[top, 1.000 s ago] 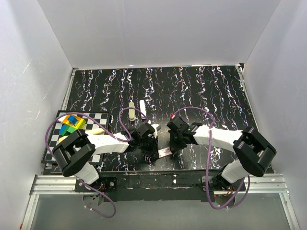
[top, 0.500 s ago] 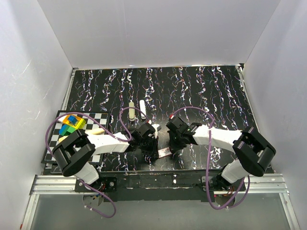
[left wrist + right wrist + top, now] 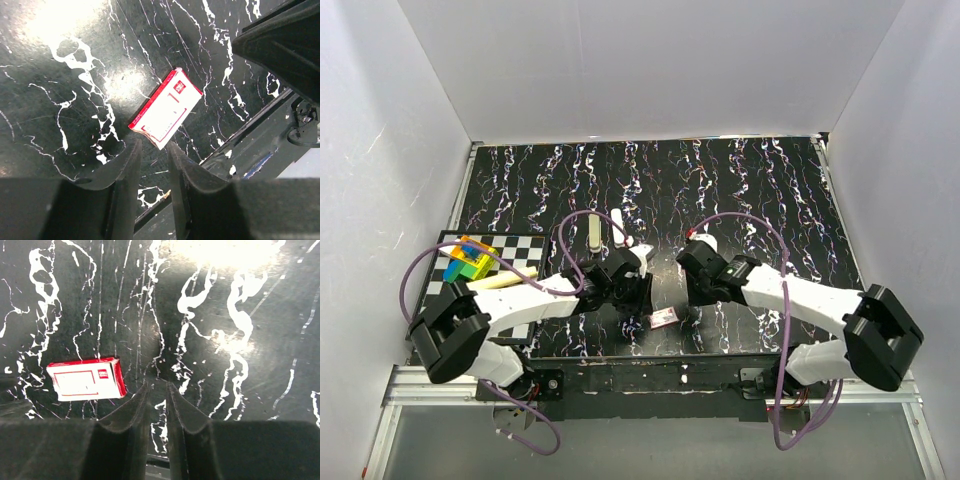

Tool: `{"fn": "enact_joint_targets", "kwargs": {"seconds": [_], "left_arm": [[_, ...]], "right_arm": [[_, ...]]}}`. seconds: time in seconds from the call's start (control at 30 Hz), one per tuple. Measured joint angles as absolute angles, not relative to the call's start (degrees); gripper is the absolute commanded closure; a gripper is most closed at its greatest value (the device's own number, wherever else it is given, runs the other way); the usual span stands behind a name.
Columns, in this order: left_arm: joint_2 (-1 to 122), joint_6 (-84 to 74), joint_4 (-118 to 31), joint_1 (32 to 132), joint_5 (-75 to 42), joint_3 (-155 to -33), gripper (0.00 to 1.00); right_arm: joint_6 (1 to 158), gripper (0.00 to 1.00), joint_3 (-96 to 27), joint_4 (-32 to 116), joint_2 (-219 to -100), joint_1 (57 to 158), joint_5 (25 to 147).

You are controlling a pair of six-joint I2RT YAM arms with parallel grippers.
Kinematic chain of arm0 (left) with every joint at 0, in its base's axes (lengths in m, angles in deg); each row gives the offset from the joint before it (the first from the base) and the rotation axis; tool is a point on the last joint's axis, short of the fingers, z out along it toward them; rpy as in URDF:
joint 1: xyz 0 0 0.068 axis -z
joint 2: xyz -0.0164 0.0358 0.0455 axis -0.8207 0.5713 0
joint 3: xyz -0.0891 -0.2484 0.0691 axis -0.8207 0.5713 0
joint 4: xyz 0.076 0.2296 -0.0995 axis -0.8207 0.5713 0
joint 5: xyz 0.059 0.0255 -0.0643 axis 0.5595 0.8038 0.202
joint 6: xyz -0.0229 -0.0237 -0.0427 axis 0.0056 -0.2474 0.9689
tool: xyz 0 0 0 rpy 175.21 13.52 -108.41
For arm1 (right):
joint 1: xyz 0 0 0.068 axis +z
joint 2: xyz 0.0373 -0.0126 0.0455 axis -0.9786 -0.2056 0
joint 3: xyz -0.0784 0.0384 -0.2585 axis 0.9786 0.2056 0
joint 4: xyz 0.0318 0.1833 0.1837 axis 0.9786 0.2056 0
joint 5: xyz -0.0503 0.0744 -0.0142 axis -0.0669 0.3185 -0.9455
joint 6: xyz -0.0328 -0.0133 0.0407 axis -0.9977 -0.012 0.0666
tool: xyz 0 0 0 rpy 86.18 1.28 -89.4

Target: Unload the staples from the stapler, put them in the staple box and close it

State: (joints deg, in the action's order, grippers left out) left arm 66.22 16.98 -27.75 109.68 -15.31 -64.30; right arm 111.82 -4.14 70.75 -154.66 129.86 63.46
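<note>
No silvery staple strip shows in any view. A small flat pink-and-white box (image 3: 663,318) lies on the black marbled table near the front edge. It also shows in the left wrist view (image 3: 165,115) and the right wrist view (image 3: 86,378). My left gripper (image 3: 632,292) hovers just left of the box, my right gripper (image 3: 696,290) just right of it. Both have their jaws nearly together with a narrow gap and nothing between them. A slim beige bar (image 3: 595,232) and a white bar (image 3: 617,222), possibly the stapler, lie behind the left gripper.
A checkered board (image 3: 525,250) at the left carries coloured blocks (image 3: 468,262). Purple cables loop over both arms. The table's front edge and metal rail (image 3: 680,372) lie close below the grippers. White walls enclose the table.
Both arms have changed posture. The left arm has lifted its gripper higher and its cable has risen. The right gripper has shifted slightly right, away from the box. The box has stayed in place.
</note>
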Motion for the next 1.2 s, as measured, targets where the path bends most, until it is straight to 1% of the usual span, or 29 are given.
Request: {"fn": "enact_joint_targets", "kwargs": {"seconds": [0.07, 0.2, 0.3, 0.43, 0.5, 0.53, 0.6, 0.63, 0.67, 0.7, 0.83, 0.87, 0.9, 1.2], "left_arm": [[64.60, 16.72, -27.18, 109.68, -14.61, -64.30, 0.67], [60.67, 16.04, -26.11, 109.68, -12.84, -64.30, 0.55], [56.87, 15.45, -25.17, 109.68, -10.63, -64.30, 0.51], [51.86, 14.60, -23.27, 109.68, -7.09, -64.91, 0.40], [49.81, 14.22, -22.11, 109.68, -5.41, -65.66, 0.35], [48.85, 13.88, -21.61, 109.68, -4.60, -66.05, 0.33], [47.25, 13.39, -20.56, 109.68, -3.31, -66.86, 0.30], [46.35, 13.02, -19.95, 109.68, -2.57, -67.34, 0.29], [45.54, 12.67, -19.21, 109.68, -1.80, -67.93, 0.27], [44.78, 12.32, -18.51, 109.68, -1.00, -68.56, 0.22], [41.98, 11.16, -15.56, 109.68, 2.35, -71.30, 0.13], [41.17, 10.88, -14.81, 109.68, 3.22, -71.82, 0.05], [40.30, 10.62, -14.22, 109.68, 4.03, -72.24, 0.02], [34.70, 8.63, -8.56, 109.68, 9.04, -75.84, 0.02]], "right_arm": [[111.45, 0.67, -4.14, 71.69, -153.24, 129.86, 62.21], [110.44, 0.57, -4.03, 73.29, -148.89, 129.86, 59.41], [109.68, 0.53, -3.96, 74.66, -144.91, 129.86, 57.16], [108.41, 0.48, -3.96, 76.24, -139.69, 129.86, 54.95], [107.71, 0.40, -3.96, 76.78, -137.83, 129.86, 54.34], [107.27, 0.39, -3.96, 77.16, -137.09, 129.86, 54.12], [106.40, 0.32, -3.96, 77.90, -135.91, 129.86, 53.86], [105.96, 0.19, -3.96, 78.20, -135.38, 129.86, 53.80], [105.46, 0.15, -3.98, 78.55, -134.79, 129.86, 53.58], [105.19, 0.14, -4.05, 78.97, -134.18, 129.84, 53.32], [103.53, 0.12, -5.73, 81.09, -131.40, 129.86, 52.11], [103.23, 0.11, -6.32, 81.46, -130.62, 129.86, 51.72], [102.77, 0.11, -6.93, 81.75, -129.79, 129.86, 51.33], [99.88, 0.09, -12.27, 83.49, -124.06, 129.86, 49.91]]}}
